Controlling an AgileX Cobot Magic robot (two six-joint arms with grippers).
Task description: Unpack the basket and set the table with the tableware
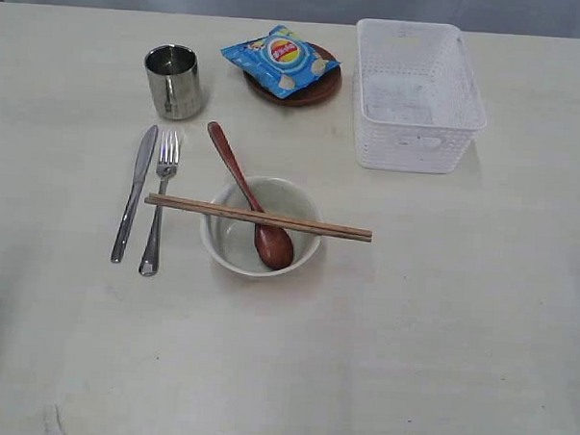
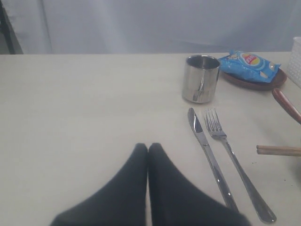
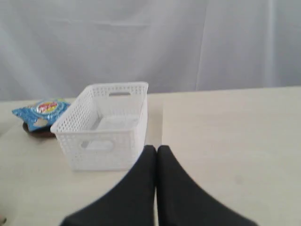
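Both are seen clenched on nothing: the left pincer [image 2: 148,147] is held over the bare desk [image 2: 70,103] near the knife [image 2: 210,157] and fork [image 2: 239,165], and the right pincer [image 3: 156,148] is moving, well clear of the basket [image 3: 101,148], which is shown empty. Further out, the cup [image 1: 173,82] is stood upright, the spoon [image 1: 243,187] is propped in the bowl [image 1: 233,246], the chopsticks [image 1: 309,226] are laid across its rim, and the plate [image 1: 320,92] is topped by a chip bag [image 1: 280,60]. The table-setting is judged as good as finished, with nothing left to unpack.
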